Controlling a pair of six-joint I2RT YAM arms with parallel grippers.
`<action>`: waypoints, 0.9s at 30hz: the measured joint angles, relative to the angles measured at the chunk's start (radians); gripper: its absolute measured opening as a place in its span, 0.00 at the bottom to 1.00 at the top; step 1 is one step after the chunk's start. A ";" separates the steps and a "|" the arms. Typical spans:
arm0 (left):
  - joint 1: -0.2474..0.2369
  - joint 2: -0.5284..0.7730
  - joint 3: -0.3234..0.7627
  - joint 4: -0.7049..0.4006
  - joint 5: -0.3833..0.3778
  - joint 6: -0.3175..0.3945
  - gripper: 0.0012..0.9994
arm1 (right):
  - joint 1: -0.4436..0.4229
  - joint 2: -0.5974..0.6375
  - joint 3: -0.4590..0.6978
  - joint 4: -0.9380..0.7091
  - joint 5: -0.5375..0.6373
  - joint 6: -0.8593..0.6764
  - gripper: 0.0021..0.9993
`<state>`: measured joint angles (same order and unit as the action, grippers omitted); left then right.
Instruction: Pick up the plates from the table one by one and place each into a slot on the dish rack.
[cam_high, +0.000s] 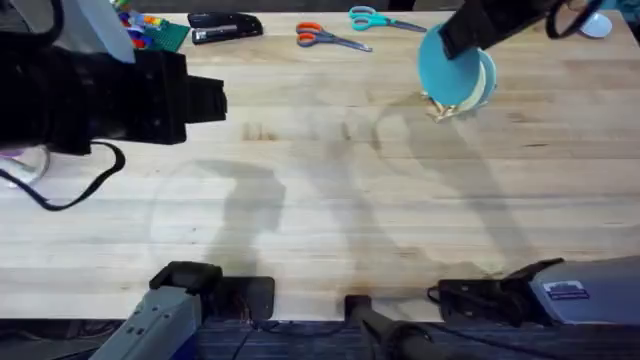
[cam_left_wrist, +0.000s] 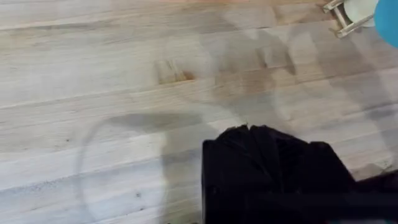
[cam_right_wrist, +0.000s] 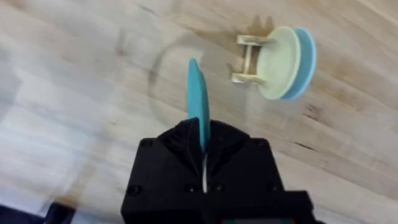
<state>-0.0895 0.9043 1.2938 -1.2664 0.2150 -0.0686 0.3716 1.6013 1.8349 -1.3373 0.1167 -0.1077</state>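
My right gripper is shut on the rim of the teal plate and holds it on edge in the air, just in front of the dish rack. In the right wrist view the teal plate stands edge-on between my fingers, apart from the dish rack. A pale yellow plate stands upright in a slot, with a light sky-blue plate right behind it. My left gripper hovers shut and empty over the bare table, and the arm shows large and dark at the left.
Along the far edge lie a black stapler, orange-handled scissors, teal-handled scissors and some colourful items. A corner of the rack shows far from my left fingers. Bare planks spread across the table's middle and front.
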 joint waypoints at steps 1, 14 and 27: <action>0.000 0.000 0.000 -0.001 0.000 0.000 0.04 | -0.017 -0.017 -0.030 0.022 0.000 -0.001 0.03; 0.000 0.062 0.000 0.000 0.000 0.000 0.04 | -0.273 -0.105 -0.170 0.184 -0.103 -0.102 0.03; 0.000 0.125 0.000 0.021 -0.002 -0.008 1.00 | -0.301 -0.105 -0.170 0.185 -0.171 -0.267 0.03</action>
<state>-0.0895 1.0291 1.2938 -1.2454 0.2127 -0.0761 0.0708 1.4960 1.6650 -1.1521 -0.0544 -0.3751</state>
